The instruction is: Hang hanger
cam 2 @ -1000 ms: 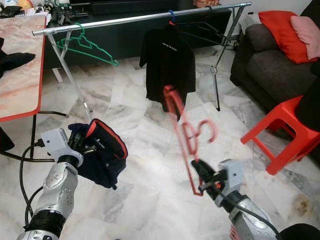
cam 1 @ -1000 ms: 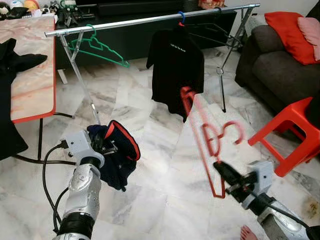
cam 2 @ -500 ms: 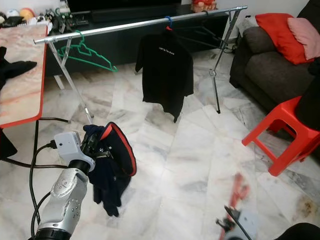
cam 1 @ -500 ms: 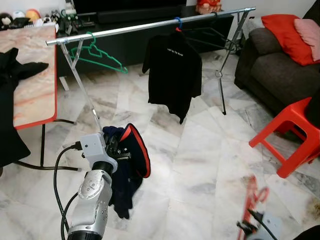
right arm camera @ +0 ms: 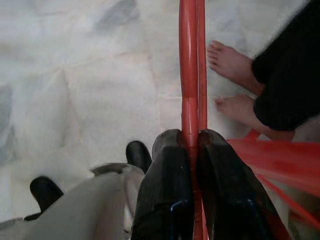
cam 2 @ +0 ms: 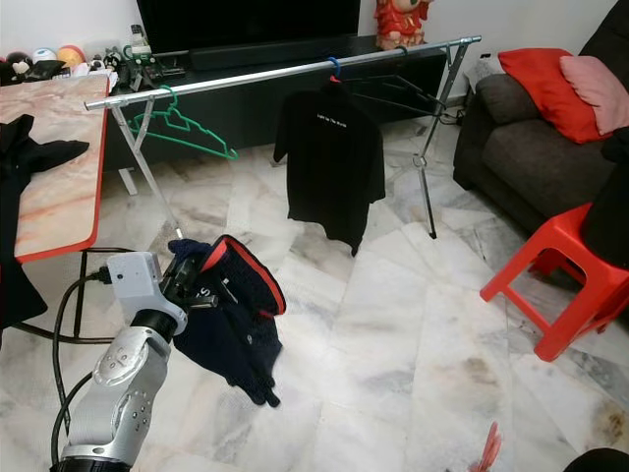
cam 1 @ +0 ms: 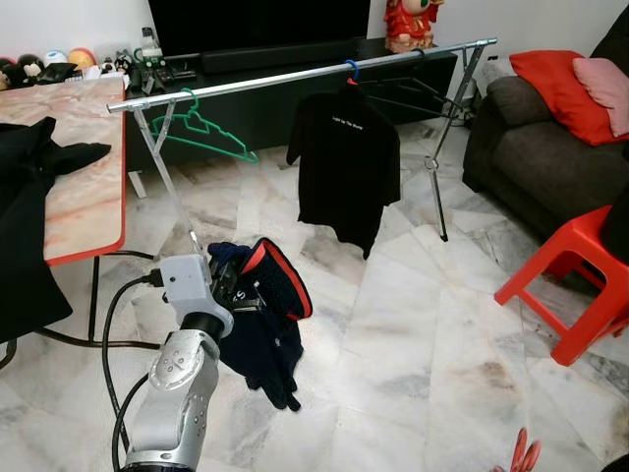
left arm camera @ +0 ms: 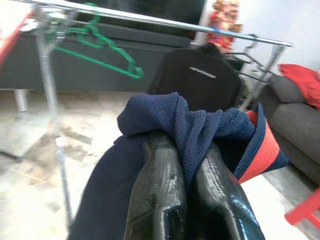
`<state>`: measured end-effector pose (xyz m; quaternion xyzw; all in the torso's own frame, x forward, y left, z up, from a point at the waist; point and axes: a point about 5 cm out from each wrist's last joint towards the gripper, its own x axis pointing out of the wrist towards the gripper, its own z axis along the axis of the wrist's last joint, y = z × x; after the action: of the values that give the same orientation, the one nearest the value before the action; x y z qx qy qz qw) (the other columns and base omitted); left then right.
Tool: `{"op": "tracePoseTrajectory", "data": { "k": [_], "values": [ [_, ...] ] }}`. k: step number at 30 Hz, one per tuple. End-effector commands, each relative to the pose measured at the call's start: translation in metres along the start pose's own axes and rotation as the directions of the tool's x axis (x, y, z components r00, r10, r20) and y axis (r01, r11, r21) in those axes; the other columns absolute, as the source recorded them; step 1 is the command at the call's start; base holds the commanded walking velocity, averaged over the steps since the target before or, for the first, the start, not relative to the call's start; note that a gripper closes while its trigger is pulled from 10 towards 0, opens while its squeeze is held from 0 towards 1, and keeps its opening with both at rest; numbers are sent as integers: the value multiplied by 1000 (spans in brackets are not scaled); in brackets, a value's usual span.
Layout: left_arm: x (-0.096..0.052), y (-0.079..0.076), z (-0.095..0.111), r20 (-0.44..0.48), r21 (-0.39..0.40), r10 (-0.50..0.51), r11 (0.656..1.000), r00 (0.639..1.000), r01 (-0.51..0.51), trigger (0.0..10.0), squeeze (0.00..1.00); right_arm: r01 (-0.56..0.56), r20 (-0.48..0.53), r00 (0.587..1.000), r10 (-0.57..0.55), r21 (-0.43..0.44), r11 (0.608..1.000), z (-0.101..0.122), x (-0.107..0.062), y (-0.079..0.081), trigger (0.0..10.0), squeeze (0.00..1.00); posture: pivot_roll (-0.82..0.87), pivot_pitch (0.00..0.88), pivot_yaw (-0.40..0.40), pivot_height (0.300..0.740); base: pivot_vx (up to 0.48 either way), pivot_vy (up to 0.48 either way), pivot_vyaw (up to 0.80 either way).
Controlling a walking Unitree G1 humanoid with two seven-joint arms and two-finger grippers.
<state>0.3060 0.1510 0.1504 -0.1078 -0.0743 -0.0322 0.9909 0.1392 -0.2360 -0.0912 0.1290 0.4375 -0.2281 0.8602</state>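
While left gripper (left arm camera: 182, 190) clamps navy garment (cam 1: 263, 324), right gripper (right arm camera: 190, 165) pinches red hanger (right arm camera: 189, 75)

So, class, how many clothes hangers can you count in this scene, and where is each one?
3. A green hanger hangs bare on the rail, a blue hanger there carries the black shirt, and the right gripper holds a red hanger. Others may be hidden.

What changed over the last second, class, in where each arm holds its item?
The right tool dropped the red hanger from raised toward the rail to low beside the floor, clamped throughout. The left tool kept its grip on the navy garment, held up. The black shirt and green hanger stayed hanging.
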Motion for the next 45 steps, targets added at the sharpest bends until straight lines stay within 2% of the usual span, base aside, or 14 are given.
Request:
{"op": "tracePoseTrajectory", "data": {
  "k": [1,6,10,16,24,27,30,45],
  "values": [
    [0,2,9,29,19,9,1000,1000,-10,10000,0,-15,23,1000,15,-10,1000,4,1,6,10000,0,2,110,15,740,0,0,800],
    [-3,7,6,-1,-6,67,998,998,-67,10000,0,-37,18,999,37,-20,999,4,2,14,10000,0,6,118,16,740,0,0,800],
    [-5,11,6,-6,-28,95,995,995,-95,10000,0,-41,18,999,41,-35,999,5,2,13,10000,0,4,125,15,740,0,0,800],
    [-3,13,9,-2,18,94,995,996,-94,10000,0,-32,3,999,32,-35,999,1,1,9,10000,0,8,127,14,740,0,0,800],
    [-3,15,11,-7,17,103,994,995,-103,10000,0,-40,-11,999,40,-35,999,-4,0,12,10000,0,8,129,14,740,0,0,761],
    [-3,15,11,-10,17,105,994,994,-104,10000,0,-45,-9,999,45,0,999,-3,1,13,10000,0,11,130,12,740,0,0,0],
    [-3,15,11,-13,21,96,995,995,-95,10000,0,-53,-1,999,53,-6,999,-2,1,14,10000,0,13,127,10,740,0,0,0],
    [-1,14,12,-18,40,68,997,998,-67,10000,0,-78,-10,997,78,-3,997,-3,1,17,10000,0,25,101,4,740,0,480,0]
  ]
}}
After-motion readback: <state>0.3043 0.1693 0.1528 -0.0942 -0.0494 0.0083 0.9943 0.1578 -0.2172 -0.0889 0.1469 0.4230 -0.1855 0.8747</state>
